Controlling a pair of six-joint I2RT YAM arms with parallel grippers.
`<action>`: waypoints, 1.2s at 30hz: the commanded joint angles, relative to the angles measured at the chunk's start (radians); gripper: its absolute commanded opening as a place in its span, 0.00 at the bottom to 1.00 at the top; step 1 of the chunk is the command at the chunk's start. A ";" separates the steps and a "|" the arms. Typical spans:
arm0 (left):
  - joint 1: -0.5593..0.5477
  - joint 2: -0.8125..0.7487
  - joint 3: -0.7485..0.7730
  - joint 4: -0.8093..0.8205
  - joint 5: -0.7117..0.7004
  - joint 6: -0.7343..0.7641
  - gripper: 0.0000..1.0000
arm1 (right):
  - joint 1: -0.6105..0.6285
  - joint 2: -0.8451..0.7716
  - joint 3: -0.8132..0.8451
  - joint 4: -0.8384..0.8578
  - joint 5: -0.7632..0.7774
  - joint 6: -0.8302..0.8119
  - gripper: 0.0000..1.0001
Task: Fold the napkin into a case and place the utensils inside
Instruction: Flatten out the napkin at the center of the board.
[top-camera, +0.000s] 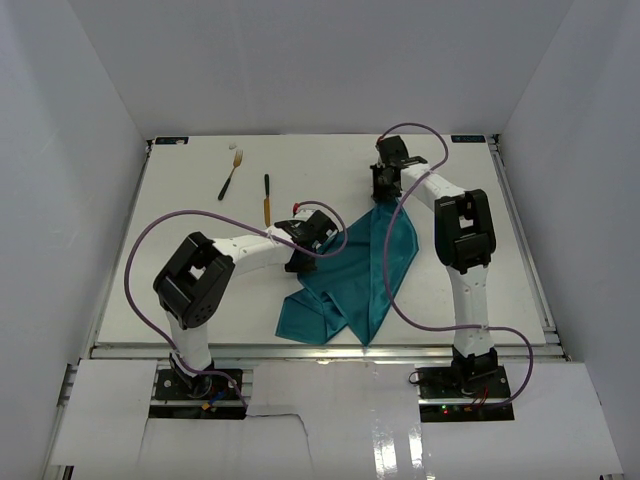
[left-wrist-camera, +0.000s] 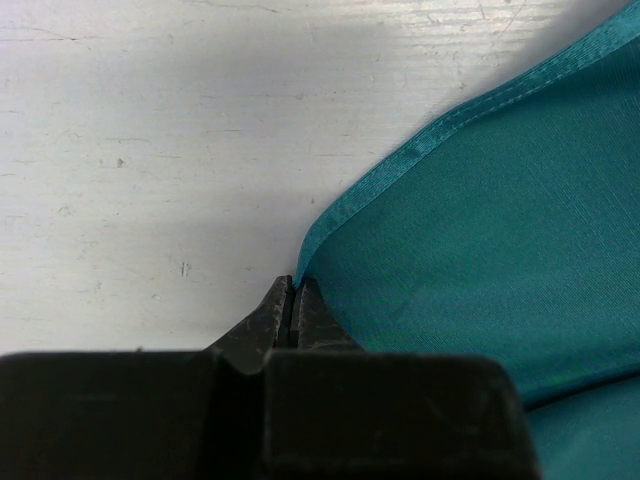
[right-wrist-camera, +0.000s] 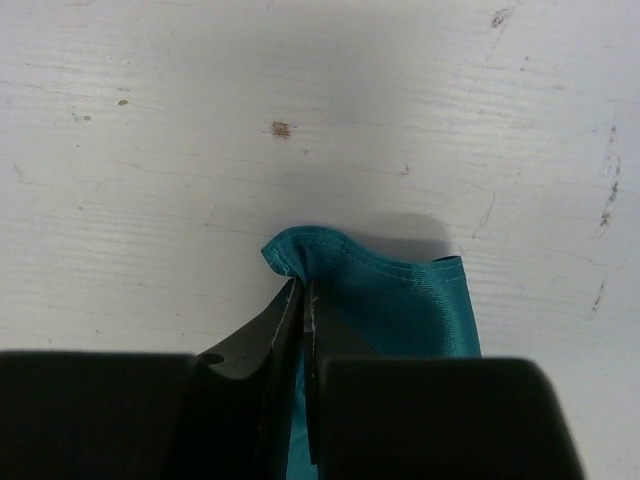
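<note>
Napkin (top-camera: 350, 275) lies rumpled near the middle of the table (top-camera: 510, 270), teal cloth drawn into a long ridge. Left gripper (top-camera: 325, 236) is clamped tight on its hem at nine o'clock. The right gripper (top-camera: 386, 188) pinches a corner at one o'clock, jaws closed on cloth. Knife (top-camera: 266, 198) and fork (top-camera: 231, 175) lie near each other at ten o'clock, apart from the cloth.

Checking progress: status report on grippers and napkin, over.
Left gripper, right gripper shut on napkin edges. Napkin bunched, not folded. Knife, fork far left, clear of it.
</note>
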 joint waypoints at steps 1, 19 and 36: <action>0.003 -0.059 0.009 -0.029 -0.049 0.006 0.00 | 0.012 0.057 0.008 -0.021 -0.127 -0.025 0.08; 0.016 -0.243 0.494 -0.163 -0.569 0.100 0.00 | 0.012 -0.739 -0.190 0.110 -0.012 -0.212 0.08; 0.013 -0.881 0.497 0.347 0.110 0.458 0.00 | 0.010 -1.371 -0.100 0.110 0.164 -0.324 0.08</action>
